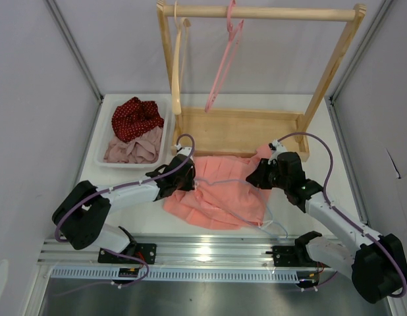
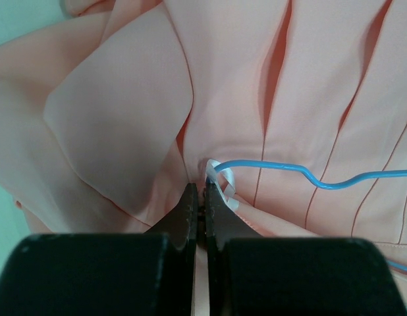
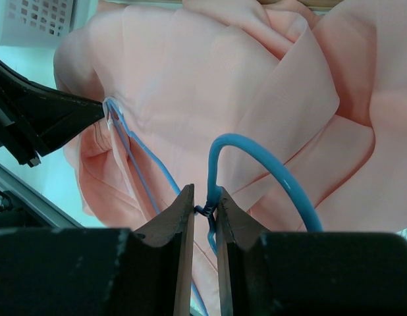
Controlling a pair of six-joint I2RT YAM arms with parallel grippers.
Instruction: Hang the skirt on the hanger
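The salmon-pink pleated skirt (image 1: 223,197) lies spread on the table between both arms and fills the wrist views (image 2: 124,112) (image 3: 210,79). The thin pale blue hanger (image 1: 220,181) lies across it. My left gripper (image 1: 190,176) (image 2: 205,187) is shut at the skirt's left edge, pinching the skirt's white ribbon loop (image 2: 228,187) where it wraps the end of the hanger's arm (image 2: 309,174). My right gripper (image 1: 259,176) (image 3: 205,197) is shut on the hanger's twisted neck, just below its curved hook (image 3: 282,178). One of the hanger's arms (image 3: 141,158) runs left to the left gripper's fingertips (image 3: 91,112).
A white basket (image 1: 101,141) (image 3: 39,16) at the back left holds a red dotted cloth (image 1: 136,117) and a mauve cloth (image 1: 134,148). Behind the skirt stands a wooden rack (image 1: 256,12) with a pink hanger (image 1: 223,59), a wooden hanger (image 1: 176,66) and a wooden base (image 1: 240,131).
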